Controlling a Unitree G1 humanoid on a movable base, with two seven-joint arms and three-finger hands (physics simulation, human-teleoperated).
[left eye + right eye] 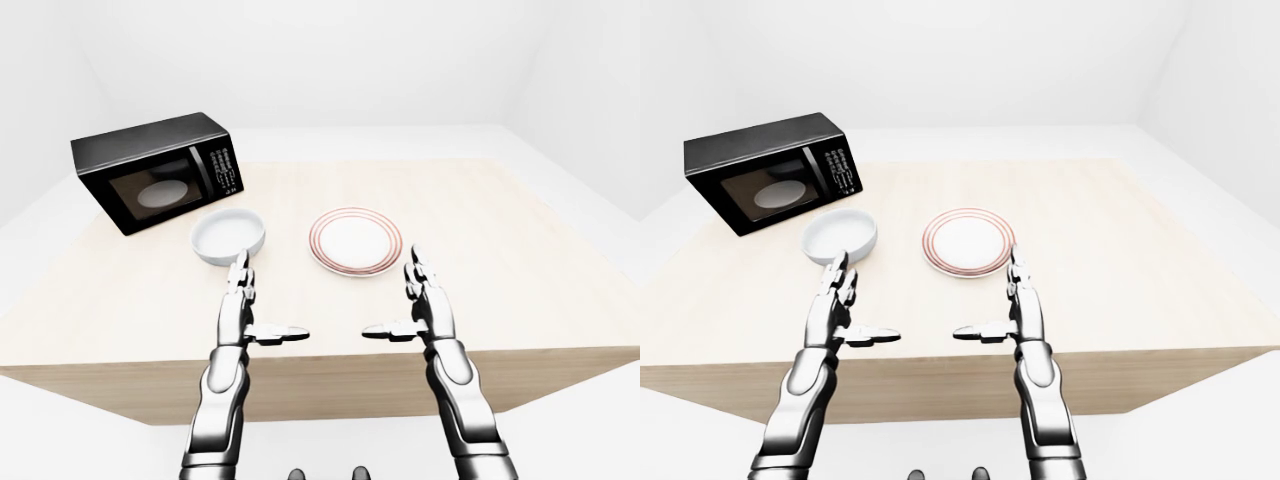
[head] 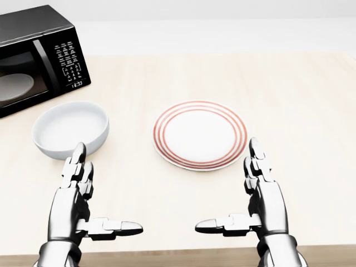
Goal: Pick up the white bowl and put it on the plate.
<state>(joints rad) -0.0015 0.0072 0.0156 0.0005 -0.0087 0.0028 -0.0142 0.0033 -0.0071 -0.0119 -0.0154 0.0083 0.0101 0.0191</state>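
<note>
Head view: you had both hands up over the near edge of the table (image 2: pixel 311 111), palms facing each other, with the task's things spread out just above them in the picture.
Left hand: your left hand (image 2: pixel 78 194) was spread wide, fingers (image 2: pixel 78 161) pointing up the picture and thumb stuck out toward the right; it held nothing.
Right hand: your right hand (image 2: pixel 257 192) mirrored it, wide open, thumb reaching left, and it was empty too.
White bowl: the white bowl (image 2: pixel 70 129) sat upright on the table at the left of the head view, directly above your left fingertips; whether they touched its rim you could not tell from these angles.
Plate: the plate (image 2: pixel 200 134) with red rings lay flat near the middle of the view, well apart from the bowl and bare on top, just up and left of your right fingertips.
Microwave: the microwave (image 1: pixel 160 172) stood at the upper left of the left-eye view, door shut, turned at an angle, and close beside the bowl.
Task status: the bowl was on the table, not on the plate.
</note>
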